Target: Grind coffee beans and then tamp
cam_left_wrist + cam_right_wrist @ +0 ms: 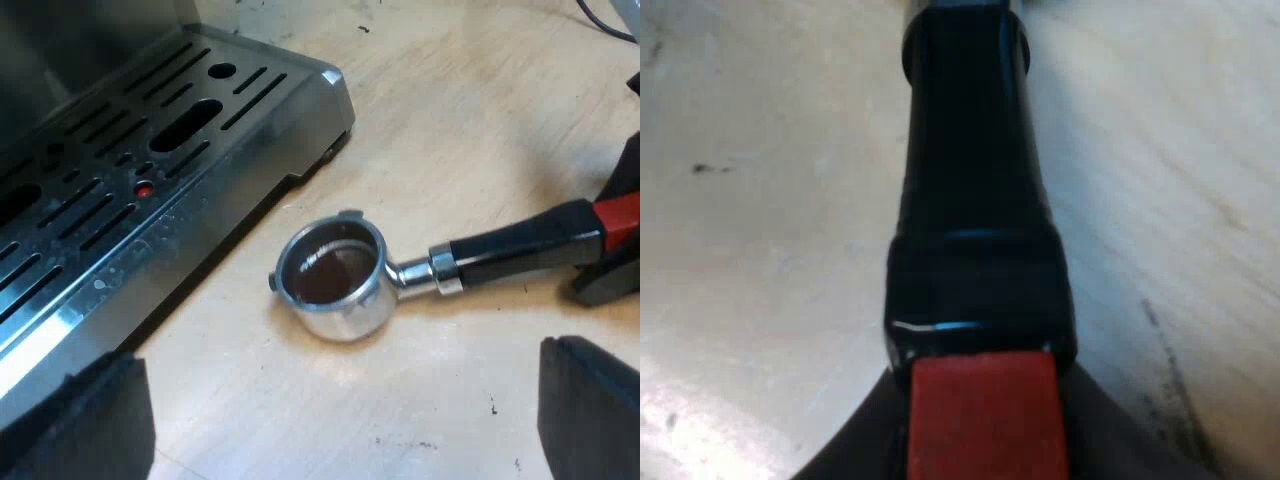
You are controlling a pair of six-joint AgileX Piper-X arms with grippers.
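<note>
Metal holder (335,285), a round steel basket on a black handle ending in red: my right gripper (980,462) is clamped on that red end (985,420). A dark finger (855,455) presses against each side of it, and the black handle (975,200) runs straight out from between them. From the left wrist I see this grip at the handle end farthest from the espresso machine's slotted steel drip tray (120,180).

The metal holder rests on the pale wooden table (480,120). Its basket sits mouth up just beside the tray's corner, not touching it, and the handle points away from the tray. The basket's inside looks dark brown; I cannot tell whether that is ground coffee.

My left gripper (340,420) is spread wide and holds nothing, hovering above the table. One of its fingers (80,420) is by the tray's edge and the other is well away from the tray. A small red dot (145,188) shows among the tray's slots.
</note>
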